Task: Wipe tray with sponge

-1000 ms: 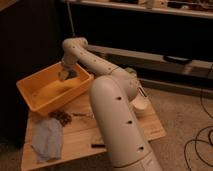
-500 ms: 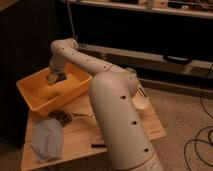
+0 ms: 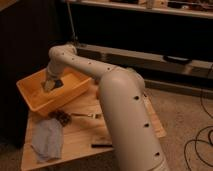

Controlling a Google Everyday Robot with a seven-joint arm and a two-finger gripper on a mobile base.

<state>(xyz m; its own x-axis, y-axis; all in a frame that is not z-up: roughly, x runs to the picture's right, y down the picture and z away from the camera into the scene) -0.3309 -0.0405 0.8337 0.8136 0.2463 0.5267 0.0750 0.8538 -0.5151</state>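
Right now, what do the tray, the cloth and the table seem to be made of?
The tray looks like smooth yellow-orange plastic: even colour, moulded sloping walls. The cloth seems soft light blue fabric, lying crumpled. The table looks like pale matte wood, judging by its warm tone. The gripper is down inside the tray.

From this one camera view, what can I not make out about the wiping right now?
- Camera view: whether the sponge at the gripper, low inside the tray, touches the tray floor: too small to tell.
- Camera view: right part of the table, hidden behind the robot arm.
- Camera view: the dark clump beside the blue cloth, too small to identify.
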